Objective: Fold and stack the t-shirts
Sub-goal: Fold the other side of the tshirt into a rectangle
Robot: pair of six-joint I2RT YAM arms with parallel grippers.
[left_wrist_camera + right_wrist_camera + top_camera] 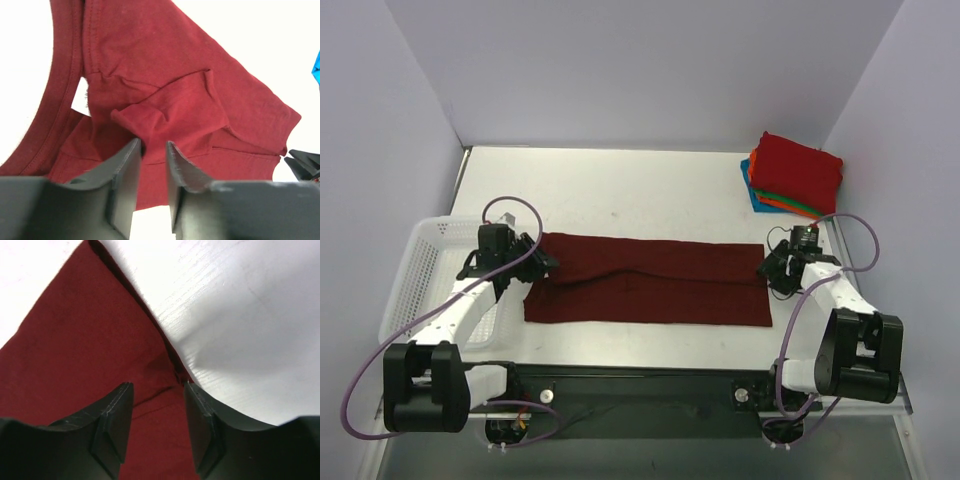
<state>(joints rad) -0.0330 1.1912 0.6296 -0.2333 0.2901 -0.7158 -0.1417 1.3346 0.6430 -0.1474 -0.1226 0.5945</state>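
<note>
The dark maroon t-shirt [650, 282] lies folded into a long strip across the table's middle. My left gripper [538, 262] is at its left end. In the left wrist view the narrow jaws [152, 145] hover over a puckered fold of the maroon cloth [165, 100] by the sleeve and collar. My right gripper [770, 270] is at the strip's right end. In the right wrist view it [156, 387] stands open over the maroon cloth [75, 355], its right finger at the cloth's edge. The folded shirts [795, 172] are stacked at the back right, bright red on top, then green, orange and blue.
A white mesh basket [415, 262] stands at the left edge, beside my left arm. White walls close in the table at the back and on both sides. Bare white table [620, 190] lies behind the strip.
</note>
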